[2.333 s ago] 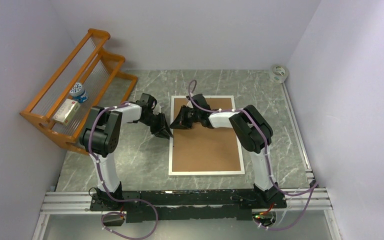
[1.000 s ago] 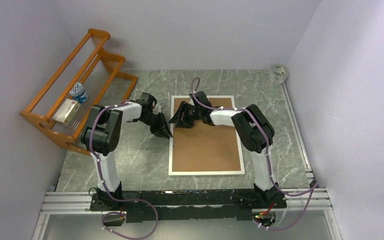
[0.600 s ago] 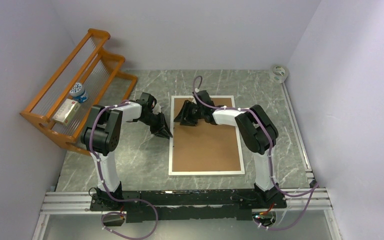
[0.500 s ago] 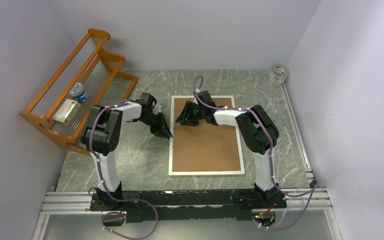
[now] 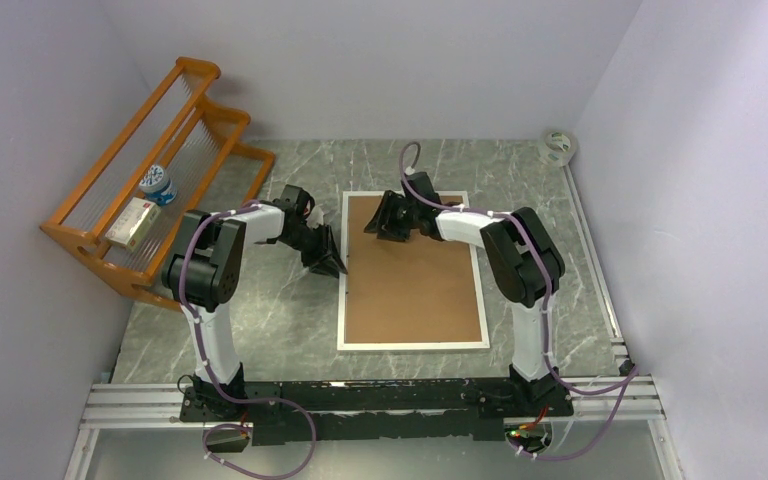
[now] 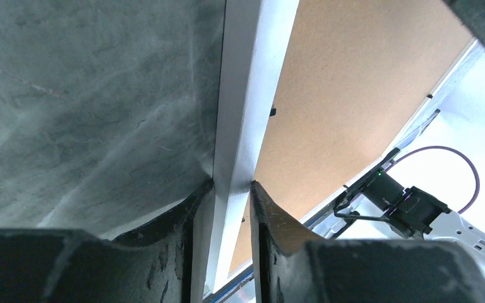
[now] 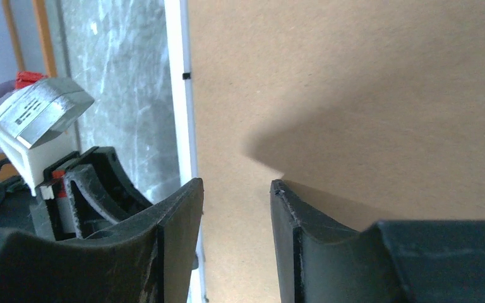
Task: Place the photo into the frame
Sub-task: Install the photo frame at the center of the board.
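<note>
The frame (image 5: 343, 300) lies face down on the marble table, a thin white rim around its brown hardboard back (image 5: 415, 290). The photo is not in view. My left gripper (image 5: 335, 265) sits at the frame's left rail. In the left wrist view the white rail (image 6: 243, 113) runs between the jaws of the left gripper (image 6: 232, 184), and both fingertips touch its sides. My right gripper (image 5: 390, 222) hovers over the far part of the brown back (image 7: 353, 76). The right gripper (image 7: 237, 183) is open with only bare board between its fingers.
An orange wooden rack (image 5: 150, 170) stands at the back left, holding a small box (image 5: 132, 220) and a blue and white jar (image 5: 158, 184). A roll of tape (image 5: 559, 146) lies in the back right corner. Walls close in on three sides.
My right gripper has slid right and toward the back across the brown board. The left gripper has stayed at the frame's left rail.
</note>
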`<state>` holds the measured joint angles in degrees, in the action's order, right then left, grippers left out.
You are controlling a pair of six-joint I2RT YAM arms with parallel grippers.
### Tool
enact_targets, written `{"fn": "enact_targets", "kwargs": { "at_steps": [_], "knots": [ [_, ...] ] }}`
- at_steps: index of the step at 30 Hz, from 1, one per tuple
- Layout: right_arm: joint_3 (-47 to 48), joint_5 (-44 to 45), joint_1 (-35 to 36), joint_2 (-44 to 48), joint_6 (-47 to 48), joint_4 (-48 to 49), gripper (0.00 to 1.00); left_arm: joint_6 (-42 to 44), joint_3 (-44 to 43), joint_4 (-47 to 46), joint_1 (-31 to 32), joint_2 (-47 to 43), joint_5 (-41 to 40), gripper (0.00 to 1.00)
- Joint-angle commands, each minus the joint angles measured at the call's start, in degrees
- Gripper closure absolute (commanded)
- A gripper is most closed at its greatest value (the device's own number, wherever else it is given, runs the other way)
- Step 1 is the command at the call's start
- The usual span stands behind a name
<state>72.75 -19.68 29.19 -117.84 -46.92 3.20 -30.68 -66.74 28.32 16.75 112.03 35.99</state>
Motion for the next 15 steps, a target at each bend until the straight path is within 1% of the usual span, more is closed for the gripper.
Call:
{"fn": "enact_targets", "kwargs": {
  "at_steps": [1,3,8,15],
  "knots": [
    [1.95,9.7,-0.64,2.35,5.31,-9.28,0.51,1.69,0.95,-3.8,0.56,0.73,-2.7,0.66],
    [2.72,9.45,-0.51,1.34,6.71,-11.13,0.51,1.43,1.4,-4.72,0.56,0.79,-1.58,0.67],
    [3.71,5.17,2.32,-1.8,9.06,-10.91,0.51,0.98,2.02,-6.4,0.56,1.63,0.88,0.77],
    [4.25,-2.83,3.94,-4.35,8.62,-7.71,0.54,1.06,2.65,-7.86,0.65,1.57,3.41,0.82]
  ]
}}
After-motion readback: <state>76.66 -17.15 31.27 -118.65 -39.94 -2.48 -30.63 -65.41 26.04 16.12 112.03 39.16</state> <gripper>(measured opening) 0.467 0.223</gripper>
